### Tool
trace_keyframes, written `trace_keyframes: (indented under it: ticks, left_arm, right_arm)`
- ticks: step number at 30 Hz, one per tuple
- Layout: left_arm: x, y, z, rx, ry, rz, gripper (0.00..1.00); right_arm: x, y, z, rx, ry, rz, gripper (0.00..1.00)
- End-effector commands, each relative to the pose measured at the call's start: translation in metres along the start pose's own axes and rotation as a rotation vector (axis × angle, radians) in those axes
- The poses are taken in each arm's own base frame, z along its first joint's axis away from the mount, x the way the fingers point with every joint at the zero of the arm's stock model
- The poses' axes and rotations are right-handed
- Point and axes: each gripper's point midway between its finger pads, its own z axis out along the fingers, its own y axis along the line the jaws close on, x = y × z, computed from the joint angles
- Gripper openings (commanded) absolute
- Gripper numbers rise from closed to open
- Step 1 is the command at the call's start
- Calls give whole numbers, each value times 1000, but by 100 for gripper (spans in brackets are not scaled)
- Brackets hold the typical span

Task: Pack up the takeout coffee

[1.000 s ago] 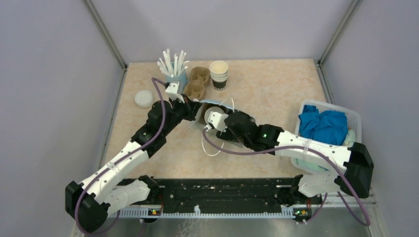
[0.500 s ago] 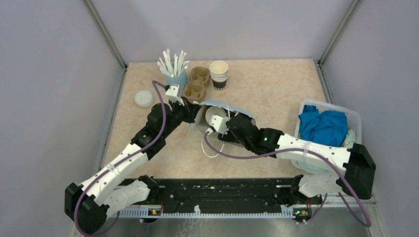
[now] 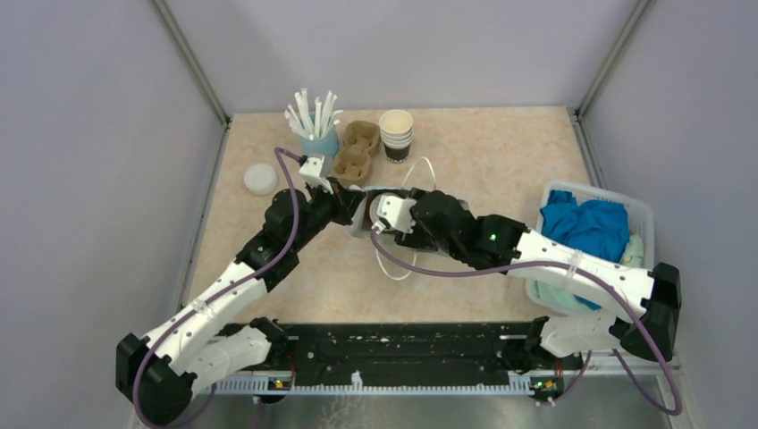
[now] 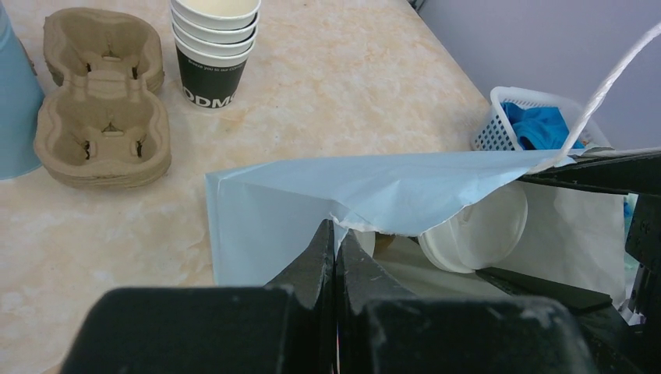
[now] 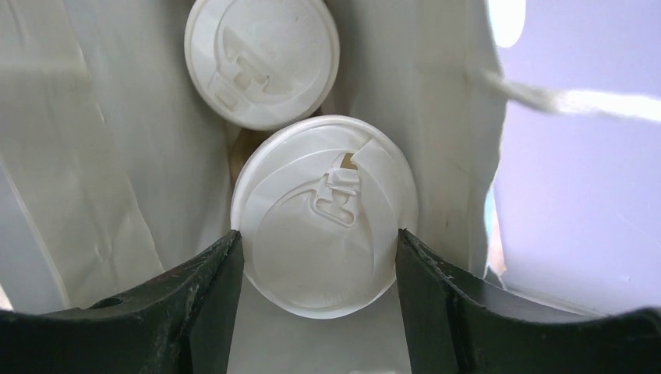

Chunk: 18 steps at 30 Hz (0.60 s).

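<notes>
Two lidded cups sit inside the paper bag (image 4: 296, 202). Nearest, the right fingers (image 5: 444, 296) stand partly spread, clamping the near cup (image 5: 323, 214) by its lid rim, its long axis running ahead into the bag; the far cup (image 5: 261, 62) lies just beyond. Left fingers (image 4: 321, 257), closed, pinch the bag's edge above the bench (image 4: 351, 93). Since a second ago the right wrist has lifted a little, and a handle loop (image 3: 426, 161) has risen.

The takeout coffee (image 5: 323, 214) has smooth, matt white plastic lids. The bag (image 4: 351, 191) is creased, matt pale blue paper. The cup carriers (image 4: 101, 132) are rough moulded pulp; the desk (image 4: 351, 86) looks smooth, marbled.
</notes>
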Motion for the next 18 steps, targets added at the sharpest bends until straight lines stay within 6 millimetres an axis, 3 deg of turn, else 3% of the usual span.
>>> trace_keyframes:
  ticks: [1, 5, 11, 18]
  left_arm:
    - [-27, -8, -7, 39, -135, 26, 0]
    - [-21, -9, -5, 63, -152, 49, 0]
    - [-22, -4, 2, 67, -211, 135, 0]
    - [-30, -7, 9, 85, -239, 209, 0]
  right_arm:
    - [-1, -2, -16, -30, -5, -4, 57]
    - [7, 7, -9, -42, 17, -13, 57]
    - [7, 20, -1, -44, -84, -41, 56]
    - [18, 15, 3, -45, -75, -19, 54]
